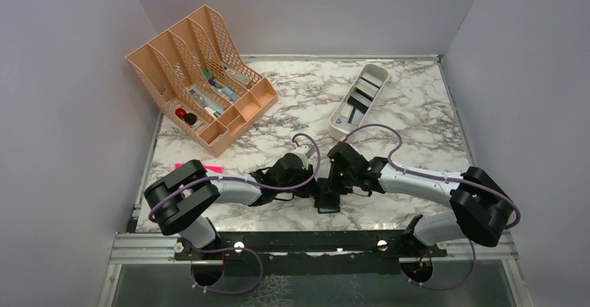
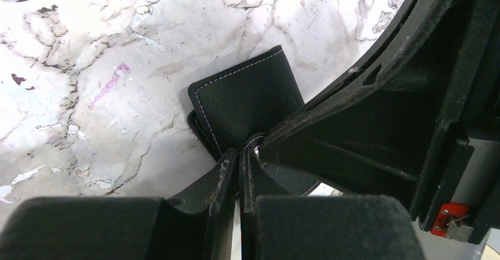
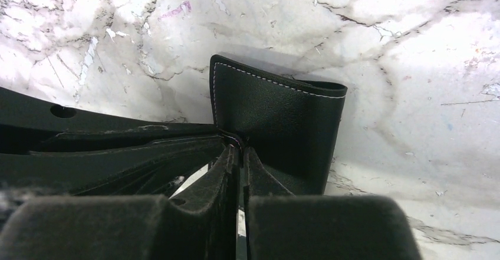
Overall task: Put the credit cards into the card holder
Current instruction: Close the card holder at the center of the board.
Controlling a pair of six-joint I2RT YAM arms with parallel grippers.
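Note:
The card holder [image 1: 327, 202] is a black stitched leather wallet near the table's front middle. Both grippers meet over it. My left gripper [image 2: 244, 151] is shut on one stitched flap of the card holder [image 2: 247, 98]. My right gripper [image 3: 240, 148] pinches the opposite flap of the card holder [image 3: 280, 112], which stands partly spread between them. From above, the left gripper [image 1: 314, 185] and right gripper [image 1: 334, 185] nearly touch. Several grey and dark credit cards [image 1: 360, 99] lie in a white tray [image 1: 380, 71] at the back right. No card shows in the holder.
A peach mesh file organizer [image 1: 202, 77] with small items stands at the back left. A pink object [image 1: 209, 169] lies partly under the left arm. Grey walls close in the left, right and back sides.

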